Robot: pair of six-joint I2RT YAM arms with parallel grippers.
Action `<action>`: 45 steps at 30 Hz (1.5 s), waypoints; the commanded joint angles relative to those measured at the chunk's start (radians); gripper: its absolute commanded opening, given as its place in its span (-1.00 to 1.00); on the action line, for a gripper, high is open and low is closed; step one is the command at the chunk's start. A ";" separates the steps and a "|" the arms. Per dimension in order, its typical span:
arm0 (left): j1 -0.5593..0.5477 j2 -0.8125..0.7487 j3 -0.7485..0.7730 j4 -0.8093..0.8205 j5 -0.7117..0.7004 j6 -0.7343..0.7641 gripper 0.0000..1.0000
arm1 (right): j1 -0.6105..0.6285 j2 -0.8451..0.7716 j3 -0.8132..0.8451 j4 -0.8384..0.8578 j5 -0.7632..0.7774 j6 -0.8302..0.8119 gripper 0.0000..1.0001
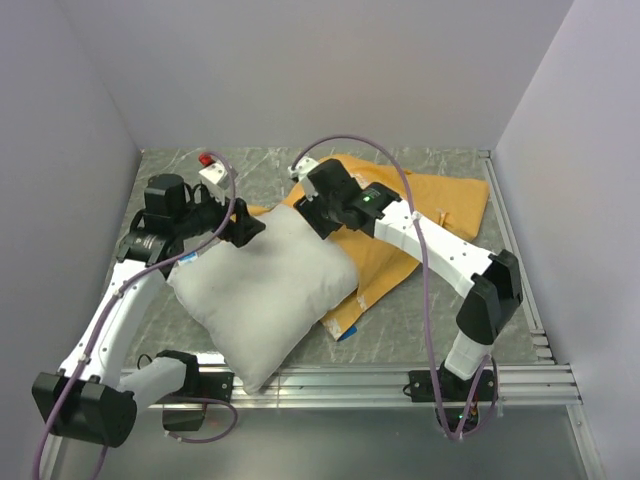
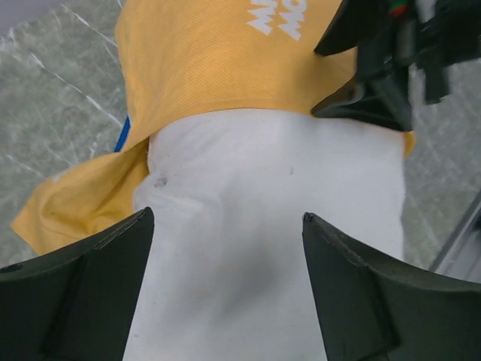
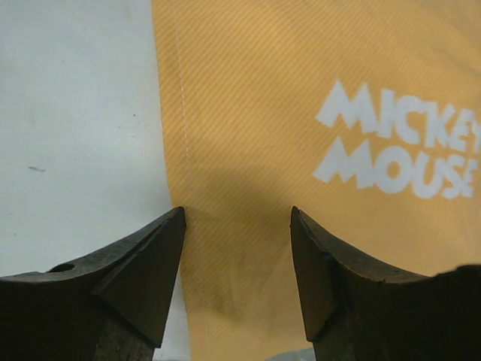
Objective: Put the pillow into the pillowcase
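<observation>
White "MICKEY MOUSE" read on the orange pillowcase [image 1: 440, 205], with the end letters clipped in the right wrist view. The pillow [image 1: 265, 290] lay on the table [image 1: 430, 320] against it; whether it was tucked in was unclear. Left fingers [image 1: 243, 228] were spread over the pillow and right fingers [image 1: 318, 215] spread at the case edge, both empty.

Lab test cell: plain grey walls [image 1: 300, 70] around a marbled tabletop [image 1: 432, 332], aluminium rail [image 1: 350, 385] in front.

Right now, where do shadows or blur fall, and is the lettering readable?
Right wrist: the white lettering on the pillowcase is sharp and readable, with a soft shadow at the right claw. Left wrist: a grey shadow on the pillow at the left claw. Top external: even light, no glare.
</observation>
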 commanded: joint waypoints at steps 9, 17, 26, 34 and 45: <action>-0.002 0.002 -0.169 -0.069 0.010 -0.253 0.65 | 0.024 0.026 0.056 -0.038 0.069 -0.019 0.24; -0.002 0.020 -0.201 -0.023 -0.010 -0.299 0.71 | 0.104 0.046 0.065 -0.070 0.116 -0.055 0.41; -0.002 0.026 -0.218 -0.037 -0.116 -0.356 0.83 | 0.116 0.118 -0.004 0.056 0.385 -0.152 0.42; -0.002 0.078 -0.255 0.018 -0.171 -0.402 0.67 | 0.085 0.110 -0.012 0.082 0.419 -0.168 -0.21; -0.002 0.227 -0.249 0.228 0.055 -0.527 -0.37 | 0.110 0.102 0.217 -0.151 -0.123 -0.031 -1.00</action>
